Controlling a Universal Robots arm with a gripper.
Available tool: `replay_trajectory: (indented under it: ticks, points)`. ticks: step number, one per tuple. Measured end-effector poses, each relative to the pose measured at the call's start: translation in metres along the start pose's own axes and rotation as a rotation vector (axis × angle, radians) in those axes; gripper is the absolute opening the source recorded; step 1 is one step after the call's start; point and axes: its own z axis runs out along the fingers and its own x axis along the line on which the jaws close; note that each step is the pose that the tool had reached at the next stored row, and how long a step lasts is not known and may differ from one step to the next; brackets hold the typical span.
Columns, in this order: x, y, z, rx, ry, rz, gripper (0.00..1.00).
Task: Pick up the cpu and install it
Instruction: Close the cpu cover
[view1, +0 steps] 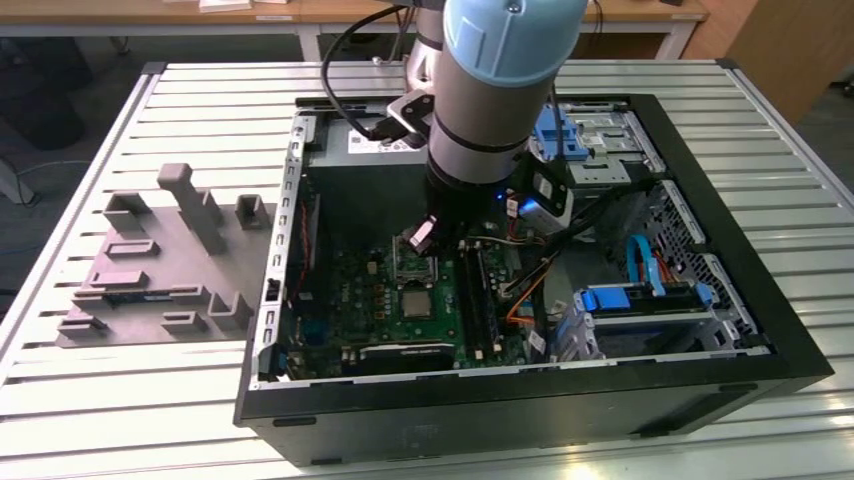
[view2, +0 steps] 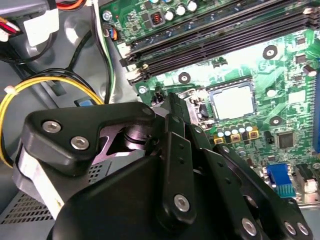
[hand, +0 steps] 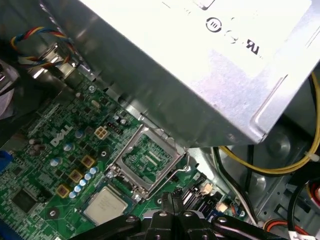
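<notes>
Inside the computer case (view1: 747, 330), the power supply (hand: 200, 60) overhangs the raised socket frame (hand: 145, 160). Memory slots (view2: 215, 35) and yellow cables (view2: 30, 95) crowd beside the cpu (view2: 232, 101), whose top lies uncovered.

You see a green board (view2: 235, 60) with little gold squares (hand: 75, 176) and long black slots (view2: 210, 37) on it. The cpu (view2: 232, 101) on it looks shiny silver-grey with a pale edge. The gripper (view2: 176, 107) is black with silver screws. The arm (view1: 501, 70) is grey with a light blue cap. The computer case (view1: 747, 290) is black, with blue parts (view1: 627, 298) inside. You see yellow wires (view2: 30, 87). The plastic tray (view1: 147, 270) is plain grey, and the table (view1: 174, 400) has pale stripes.
</notes>
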Motion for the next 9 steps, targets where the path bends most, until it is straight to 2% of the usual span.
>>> replay_trajectory:
  ticks: [1,4,5,7,9]
  points:
    - [-0.0002,-0.0001,0.0003,-0.0048,-0.0039,-0.001,0.11]
    - [-0.0005,-0.0005,0.0012,-0.0316,-0.0249,-0.003,0.11]
    - [-0.0007,-0.0007,0.0017,-0.0381,-0.0299,-0.004,0.11]
    - [-0.0011,-0.0008,0.0029,-0.0428,-0.0339,-0.004,0.11]
    - [-0.0013,-0.0008,0.0033,-0.0432,-0.034,-0.004,0.11]
